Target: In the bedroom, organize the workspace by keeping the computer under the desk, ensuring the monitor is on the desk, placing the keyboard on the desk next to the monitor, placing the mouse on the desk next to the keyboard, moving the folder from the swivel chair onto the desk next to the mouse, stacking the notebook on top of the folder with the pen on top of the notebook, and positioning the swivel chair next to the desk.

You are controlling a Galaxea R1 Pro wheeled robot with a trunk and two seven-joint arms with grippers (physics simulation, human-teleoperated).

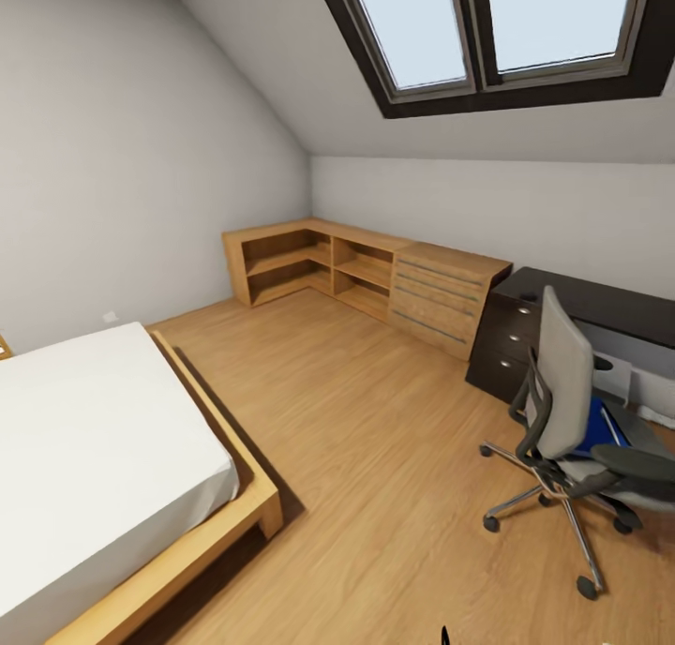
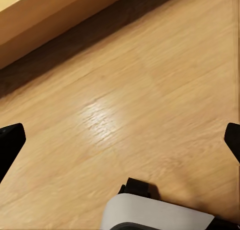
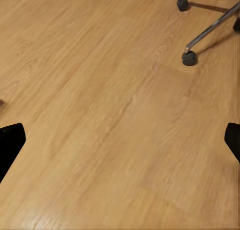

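In the head view the grey swivel chair (image 1: 565, 392) stands at the right on the wooden floor, its back towards me. The blue folder (image 1: 592, 427) lies on its seat. Behind it is the black desk (image 1: 600, 298) with its dark drawer unit (image 1: 502, 345). A light-grey box (image 1: 614, 375) under the desk top looks like the computer, partly hidden by the chair. The monitor, keyboard, mouse, notebook and pen are out of view. My left gripper (image 2: 122, 140) and right gripper (image 3: 122, 140) are both open over bare floor. The chair's castor (image 3: 189, 58) shows in the right wrist view.
A bed (image 1: 84, 439) with a white mattress and wooden frame fills the left side; its frame (image 2: 40, 14) lies close to my left gripper. Light wooden low cabinets (image 1: 375, 275) run along the far wall. A wide stretch of floor (image 1: 375, 457) separates bed and chair.
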